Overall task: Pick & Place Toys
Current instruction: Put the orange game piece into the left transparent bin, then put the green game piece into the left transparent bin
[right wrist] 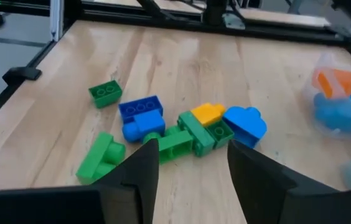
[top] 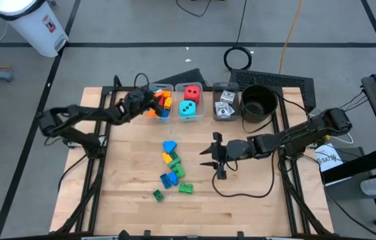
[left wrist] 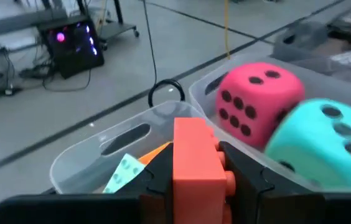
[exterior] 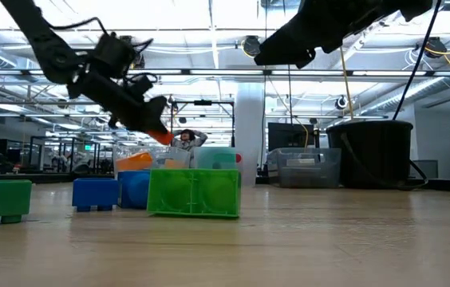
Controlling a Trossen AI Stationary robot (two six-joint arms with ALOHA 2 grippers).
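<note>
My left gripper (top: 147,103) is shut on a red brick (left wrist: 195,167) and hangs over the left clear bin (left wrist: 94,163) at the table's far side. That bin holds orange and blue bricks (top: 162,105). A red die (top: 192,93) and a teal die (top: 188,109) lie in the middle bin. Loose blue, green and yellow bricks (top: 172,168) lie in a pile on the table's middle. My right gripper (top: 212,155) stands open above the table, just right of that pile (right wrist: 188,134), nothing between its fingers. My left gripper pinches the red brick's two opposite sides (left wrist: 177,177) between its two fingers (left wrist: 250,180). The fingers come from the table's left, slanting a little downward. The brick sticks out ahead of the fingertips, studs to one side, lifted clear above the left bin (exterior: 159,134).
A third clear bin with small cards (top: 225,104) and a round black pot (top: 259,101) stand to the right of the dice bin. A keyboard (top: 275,81) lies beyond the table's far edge. Bare wood lies along the near part of the table (top: 241,207).
</note>
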